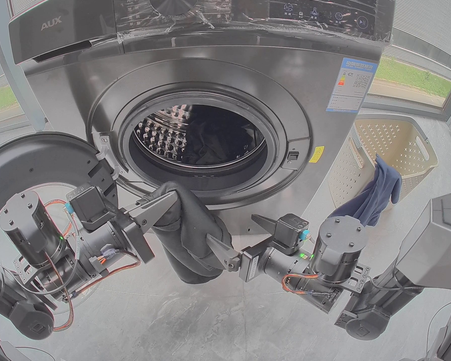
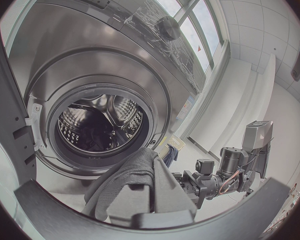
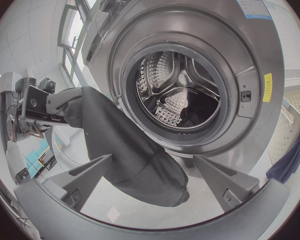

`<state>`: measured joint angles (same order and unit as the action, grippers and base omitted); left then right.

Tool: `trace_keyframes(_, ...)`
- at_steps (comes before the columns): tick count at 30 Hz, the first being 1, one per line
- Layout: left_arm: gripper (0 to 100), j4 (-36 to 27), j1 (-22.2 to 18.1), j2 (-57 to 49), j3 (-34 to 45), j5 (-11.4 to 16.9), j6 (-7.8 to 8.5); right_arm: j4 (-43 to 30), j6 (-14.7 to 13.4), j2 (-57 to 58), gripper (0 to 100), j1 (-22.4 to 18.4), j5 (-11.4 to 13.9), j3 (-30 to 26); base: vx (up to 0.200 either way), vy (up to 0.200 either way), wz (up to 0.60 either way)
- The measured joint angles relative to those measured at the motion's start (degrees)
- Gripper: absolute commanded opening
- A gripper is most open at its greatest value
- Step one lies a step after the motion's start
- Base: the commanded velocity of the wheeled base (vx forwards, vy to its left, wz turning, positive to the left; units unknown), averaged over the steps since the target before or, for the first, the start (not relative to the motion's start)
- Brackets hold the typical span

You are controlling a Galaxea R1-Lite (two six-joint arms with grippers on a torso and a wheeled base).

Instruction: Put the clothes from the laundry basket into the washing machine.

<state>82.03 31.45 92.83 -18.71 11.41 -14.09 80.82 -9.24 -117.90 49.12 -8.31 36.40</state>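
Dark grey garment (image 1: pixel 193 231), navy cloth (image 1: pixel 378 194), beige perforated basket (image 1: pixel 401 141).

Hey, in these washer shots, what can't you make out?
Laundry basket lower part, head view: the washing machine and blue garment hide it, so remaining clothes unknown.
Dark clothes in the drum, all views: too shadowed to count.
Where the left gripper pinches the grey garment, left wrist view: its own finger covers it.

Bright, even daylight comes in through the windows (image 2: pixel 196 34) beside the washer (image 1: pixel 185 76). Glare streaks the film (image 1: pixel 235 3) over its panel and glints off the drum (image 3: pixel 163 69), whose depths stay dark. Shadows on the floor (image 1: pixel 185 322) are soft. Both wrist views bow strongly, with black corners.
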Motion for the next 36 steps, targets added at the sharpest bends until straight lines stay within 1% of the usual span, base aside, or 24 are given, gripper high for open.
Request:
trace_keyframes(7, 0, 0.2, -0.2, 0.7, 0.0, -0.1, 0.20, 0.8, 0.2, 0.8, 100, 1.3, 0.7, -1.2, 0.000, 0.000, 0.00)
trace_keyframes(12, 0, 0.8, -0.1, 1.4, -0.2, -1.5, 0.22, 0.9, 0.4, 1.0, 100, 2.1, 1.7, -1.3, 0.000, 0.000, 0.00)
trace_keyframes(18, 0, 1.3, 0.0, 1.7, -0.2, -1.6, 0.24, 2.5, 2.0, -2.1, 100, 2.4, 3.2, 1.2, 0.000, 0.000, 0.00)
trace_keyframes(22, 0, 1.4, 0.0, 1.8, -0.2, -1.6, 0.22, 2.7, 2.8, -4.5, 100, 2.7, 3.5, 3.7, 0.000, 0.000, 0.00)
trace_keyframes(25, 0, 1.5, 0.0, 1.8, -0.3, -1.6, 0.22, 2.7, 3.0, -6.2, 100, 2.3, 3.5, 5.4, 0.000, 0.000, 0.00)
trace_keyframes(29, 0, 1.5, 0.0, 1.8, -0.2, -1.6, 0.17, 2.8, 3.4, -7.7, 100, 0.8, 3.5, 7.1, 0.000, 0.000, 0.00)
trace_keyframes(36, 0, 1.5, 0.1, 1.7, -0.1, -1.6, 0.16, 2.8, 3.6, -7.9, 100, -1.5, 3.5, 7.6, 0.000, 0.000, 0.00)
